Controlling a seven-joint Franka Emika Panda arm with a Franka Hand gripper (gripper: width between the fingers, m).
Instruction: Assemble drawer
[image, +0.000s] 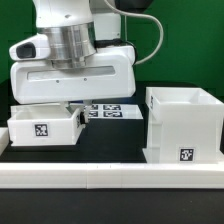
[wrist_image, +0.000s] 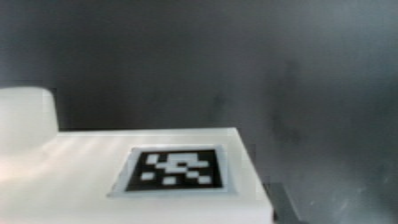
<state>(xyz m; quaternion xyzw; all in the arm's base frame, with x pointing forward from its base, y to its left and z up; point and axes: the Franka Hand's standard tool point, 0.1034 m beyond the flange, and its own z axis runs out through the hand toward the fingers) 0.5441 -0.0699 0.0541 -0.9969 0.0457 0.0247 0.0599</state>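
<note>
In the exterior view a small open-topped white tray (image: 42, 126) with a tag on its front stands at the left. The large white cube-like housing (image: 183, 124) stands at the right, open at the top, with a tag low on its front. My gripper (image: 73, 104) is closed on the tray's right end, its fingertips hidden by the hand and the tray's rim. The wrist view shows a white tagged face (wrist_image: 178, 168) very close up, with dark table beyond. My fingers do not show clearly there. A second tray is out of view.
The marker board (image: 108, 111) lies flat on the black table between the tray and the housing. A long low white rail (image: 110, 178) runs along the front edge. A green wall stands behind.
</note>
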